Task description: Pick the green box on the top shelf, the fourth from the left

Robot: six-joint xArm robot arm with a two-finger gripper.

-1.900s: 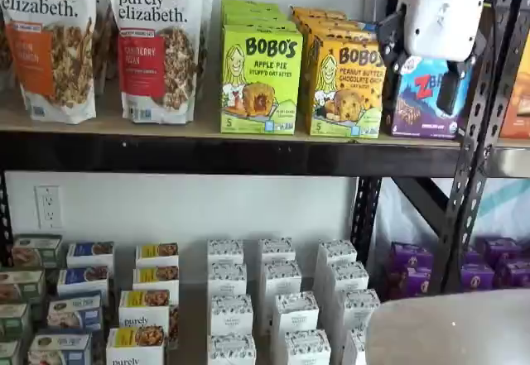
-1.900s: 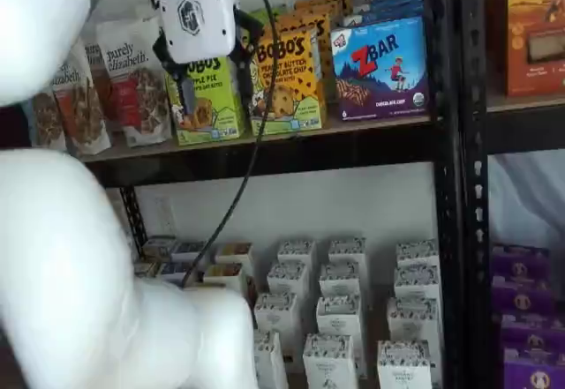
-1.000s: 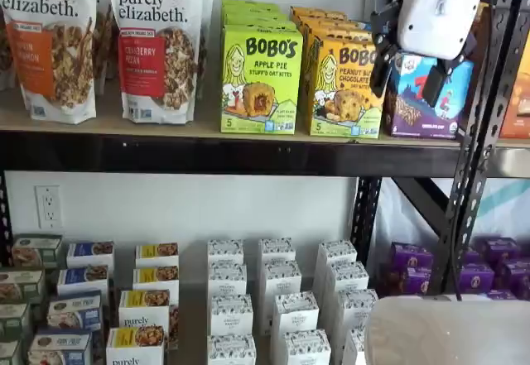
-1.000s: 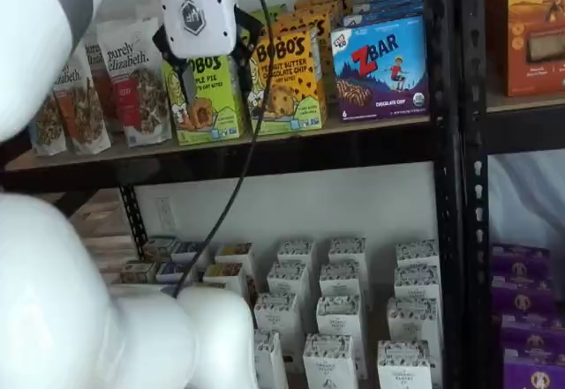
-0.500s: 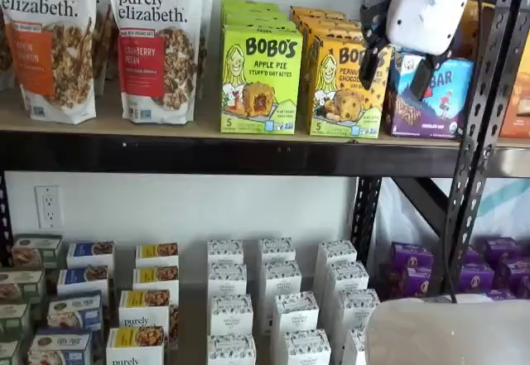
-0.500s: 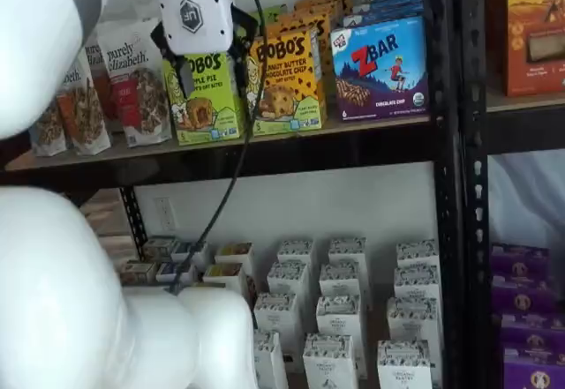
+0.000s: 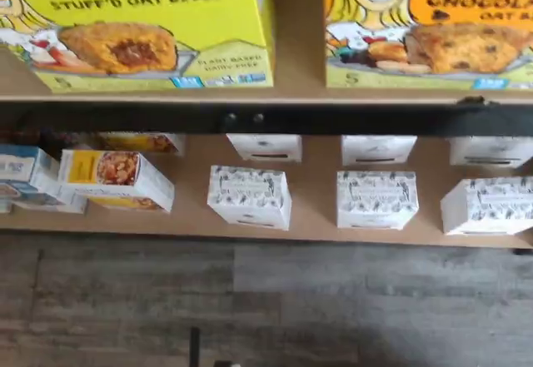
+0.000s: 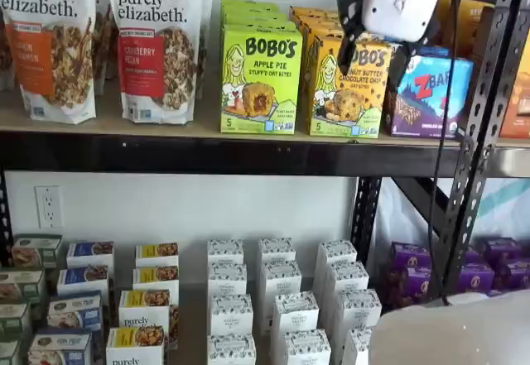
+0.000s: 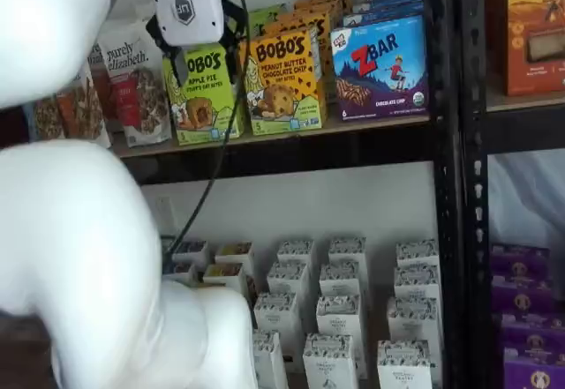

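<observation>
The green box [image 8: 261,79], a lime Bobo's Apple Pie carton, stands upright at the front of a row on the top shelf [image 8: 166,127]. It also shows in the other shelf view [image 9: 205,98] and in the wrist view [image 7: 141,26]. My gripper [image 8: 370,69] hangs in front of the shelf, open, with a plain gap between its black fingers and nothing in them. In one shelf view it is right of the green box, over the yellow-orange box. In the other, the gripper [image 9: 196,64] overlaps the green box's top.
A yellow-orange Bobo's peanut butter box [image 8: 346,88] and a blue Zbar box [image 8: 431,96] stand right of the green box. Purely Elizabeth bags [image 8: 161,46] stand left. A black rack upright [image 8: 484,108] is at the right. Small white cartons [image 8: 277,299] fill the lower level. My white arm [image 9: 79,257] fills the foreground.
My gripper has moved left and a little up along the top shelf, from in front of the Zbar box to the Bobo's boxes. The boxes have not moved.
</observation>
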